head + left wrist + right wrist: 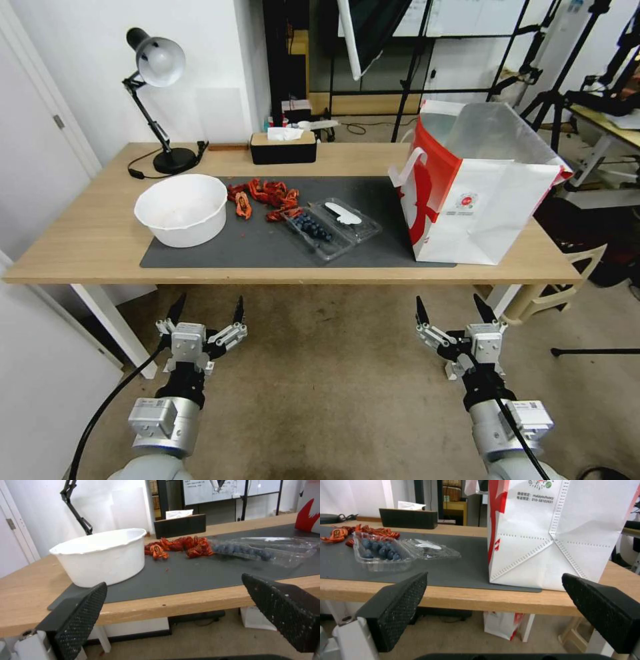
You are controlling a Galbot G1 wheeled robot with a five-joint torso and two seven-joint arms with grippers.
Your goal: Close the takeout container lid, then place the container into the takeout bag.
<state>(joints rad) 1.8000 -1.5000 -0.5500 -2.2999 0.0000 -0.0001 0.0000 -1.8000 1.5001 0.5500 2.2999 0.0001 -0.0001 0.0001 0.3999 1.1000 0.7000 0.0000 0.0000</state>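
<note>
The takeout container, a small clear clamshell with dark blueberries, lies open on the dark mat at mid-table. Its lid is folded flat beside it, toward the bag, with a white label on it. The takeout bag, white and red with a silvery lining, stands open at the table's right. My left gripper and right gripper are held open in front of the table's front edge, both apart from the container.
A round white bowl sits left on the grey mat, with red crayfish shells behind the container. A black desk lamp and tissue box stand at the back. The wooden table's front edge lies ahead.
</note>
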